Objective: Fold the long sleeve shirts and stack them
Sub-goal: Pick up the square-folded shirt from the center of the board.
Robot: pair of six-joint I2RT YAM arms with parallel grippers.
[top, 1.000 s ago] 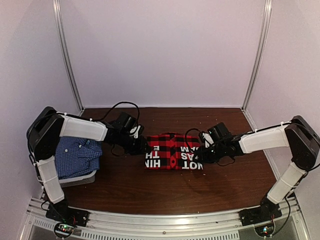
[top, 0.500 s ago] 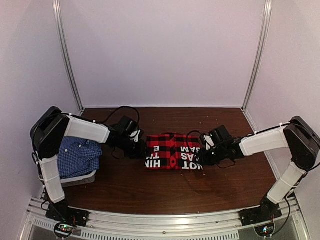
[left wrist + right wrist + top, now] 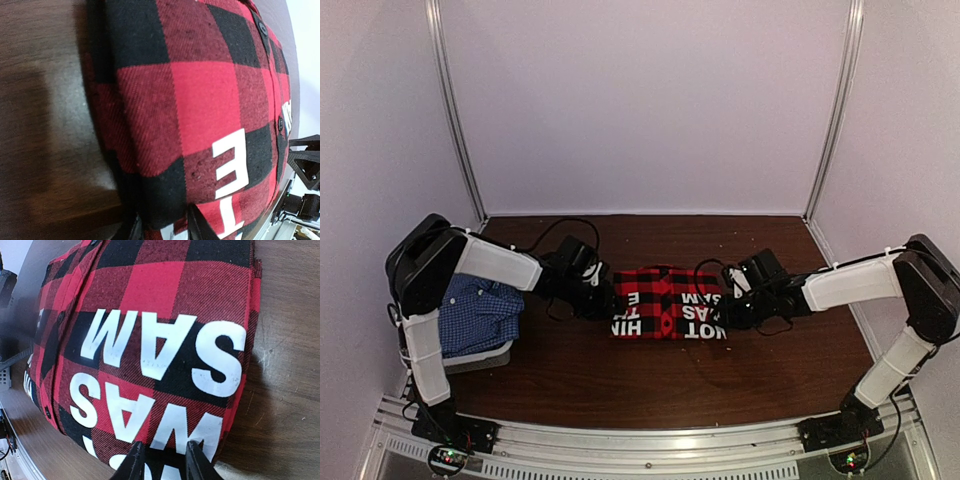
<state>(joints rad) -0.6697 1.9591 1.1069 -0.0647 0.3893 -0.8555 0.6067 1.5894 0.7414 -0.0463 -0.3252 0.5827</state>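
The folded red plaid shirt [image 3: 668, 303], laid on the tabletop [image 3: 620, 385], is not yet clamped at opposite edges by the left end effector [image 3: 165, 226] and right end effector [image 3: 162, 460], both still part open; the blue check shirt [image 3: 475, 315] is heaped in the basket [image 3: 485, 357].

On the red plaid shirt [image 3: 665, 290], right half: large white capitals "SAM", "WAS", "NOT"
Left half: white "E" above "HIN"
Left wrist view: "E", then perhaps a "T", cut off

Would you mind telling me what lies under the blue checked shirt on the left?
A pale grey basket: only its near rim shows below the blue checked shirt. Whatever else it holds is hidden by the cloth.
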